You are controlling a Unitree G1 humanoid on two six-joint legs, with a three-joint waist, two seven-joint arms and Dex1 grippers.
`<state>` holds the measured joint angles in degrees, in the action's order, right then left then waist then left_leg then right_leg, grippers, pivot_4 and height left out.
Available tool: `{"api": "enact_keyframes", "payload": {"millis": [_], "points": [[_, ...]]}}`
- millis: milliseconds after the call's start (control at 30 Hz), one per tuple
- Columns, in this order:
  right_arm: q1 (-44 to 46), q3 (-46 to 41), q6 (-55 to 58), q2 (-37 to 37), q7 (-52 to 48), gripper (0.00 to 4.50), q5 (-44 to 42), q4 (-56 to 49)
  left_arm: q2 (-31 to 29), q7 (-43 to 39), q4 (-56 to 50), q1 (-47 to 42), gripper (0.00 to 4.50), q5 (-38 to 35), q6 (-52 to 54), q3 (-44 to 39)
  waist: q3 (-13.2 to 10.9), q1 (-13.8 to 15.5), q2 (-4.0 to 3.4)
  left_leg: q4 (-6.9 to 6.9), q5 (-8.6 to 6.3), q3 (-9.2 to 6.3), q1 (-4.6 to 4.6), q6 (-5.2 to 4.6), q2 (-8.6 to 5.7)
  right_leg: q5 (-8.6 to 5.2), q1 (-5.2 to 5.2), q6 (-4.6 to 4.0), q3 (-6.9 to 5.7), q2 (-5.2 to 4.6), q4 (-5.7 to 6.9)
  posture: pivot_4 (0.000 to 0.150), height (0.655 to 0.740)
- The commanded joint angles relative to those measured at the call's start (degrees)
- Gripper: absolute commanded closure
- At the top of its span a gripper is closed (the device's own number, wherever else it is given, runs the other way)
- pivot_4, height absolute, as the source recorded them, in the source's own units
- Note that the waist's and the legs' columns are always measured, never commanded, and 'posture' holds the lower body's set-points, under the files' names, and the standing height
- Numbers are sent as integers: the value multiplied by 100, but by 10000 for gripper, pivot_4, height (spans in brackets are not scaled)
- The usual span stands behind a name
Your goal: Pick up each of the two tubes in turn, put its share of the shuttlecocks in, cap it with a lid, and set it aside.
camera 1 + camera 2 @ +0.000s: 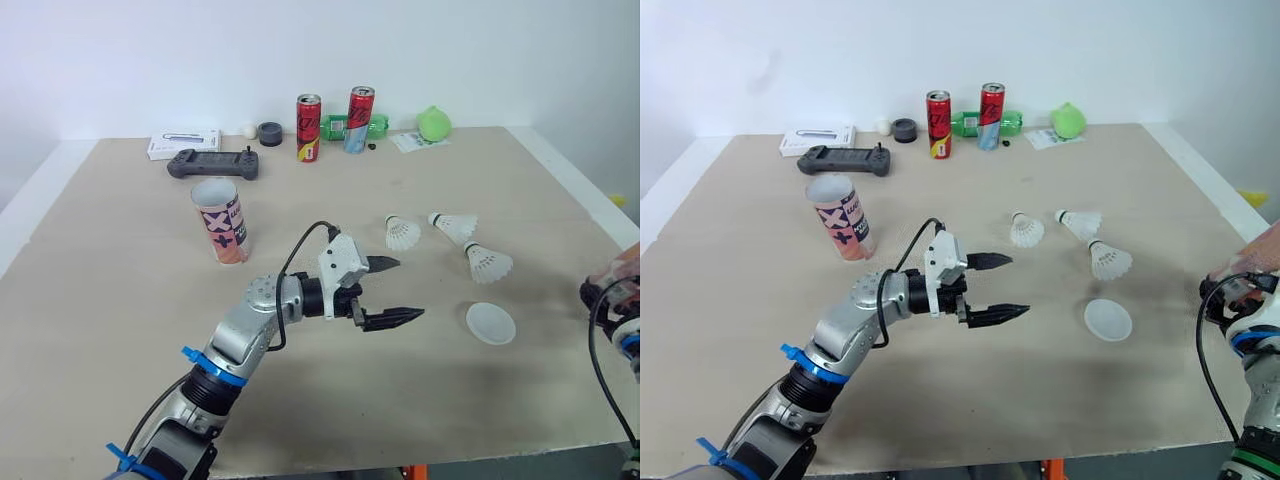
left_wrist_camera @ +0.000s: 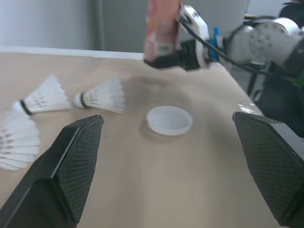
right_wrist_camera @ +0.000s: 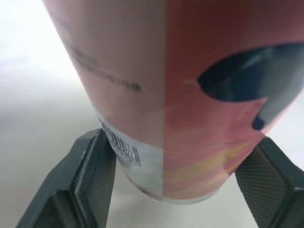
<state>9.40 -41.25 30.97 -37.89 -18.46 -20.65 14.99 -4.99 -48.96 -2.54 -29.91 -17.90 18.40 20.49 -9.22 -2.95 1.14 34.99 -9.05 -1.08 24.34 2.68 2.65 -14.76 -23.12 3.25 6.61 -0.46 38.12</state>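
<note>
Clamping pink tube point(image 3: 161, 95): right gripper point(image 3: 180, 164).

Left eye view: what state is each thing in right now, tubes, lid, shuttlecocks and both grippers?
Left gripper: open, empty, above the table.
Right gripper: shut on the held tube.
Held tube: clamped near its bottom end; capped or not, cannot tell.
Standing tube: upright on the table, uncapped.
Lid: lying loose on the table.
Shuttlecocks: three, loose on the table, in no tube.
Cans: both upright.
</note>
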Motion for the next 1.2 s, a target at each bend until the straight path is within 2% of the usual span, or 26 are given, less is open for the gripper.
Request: {"api": "enact_keyframes", "payload": {"millis": [33, 333, 367, 700, 900, 1133, 1200], "points": [[62, 43, -120, -160, 62, 7345, 48, 141, 132, 137, -47, -114, 0, 60, -161, -37, 0, 5, -4, 0, 0, 0, -1, 0, 0, 0, 1, 0, 0, 0, 0, 1500, 7400], [-286, 150, 687, -193, 123, 7345, -53, -110, 178, 210, -163, -26, 0, 52, -112, 22, 1, 21, -7, 0, 0, -3, 2, -1, -3, -3, 4, 3, 2, 0, -3, 1500, 7400], [-346, 147, 749, -189, 120, 1113, -66, -188, 177, 210, -164, -21, 0, 48, -114, 27, 1, 22, -5, 0, 0, -6, 2, -1, -4, -4, 5, 2, 0, 0, -3, 1500, 7400], [-849, -13, 1203, 24, 200, 511, -341, -999, 148, 156, -114, -55, 0, 29, -156, 23, -1, 17, -1, 0, 0, -8, 1, 0, -4, -6, 9, -1, -2, 1, -5, 1500, 7400], [-1684, -266, 1565, 96, -58, 511, -727, -2154, 65, 185, -147, 49, 0, 21, -169, -66, -2, 21, -1, -1, -2, -12, 3, -2, -3, -12, 8, -5, -7, 1, -5, 1500, 7400], [-2886, -369, 930, 116, -1560, 511, -1517, -3979, -298, 574, -500, 725, 0, 14, -199, -507, -6, -17, -6, -5, -6, -9, 7, -4, 0, -16, -3, -7, -4, 1, -5, 1500, 7400], [-2819, -151, 816, 19, -1969, 511, -1923, -4538, -539, 735, -935, 1202, 0, -18, -33, -668, -7, -49, -7, -7, -6, -9, 0, -4, 3, -15, -1, -9, -4, 4, -4, 1500, 7400]]}}
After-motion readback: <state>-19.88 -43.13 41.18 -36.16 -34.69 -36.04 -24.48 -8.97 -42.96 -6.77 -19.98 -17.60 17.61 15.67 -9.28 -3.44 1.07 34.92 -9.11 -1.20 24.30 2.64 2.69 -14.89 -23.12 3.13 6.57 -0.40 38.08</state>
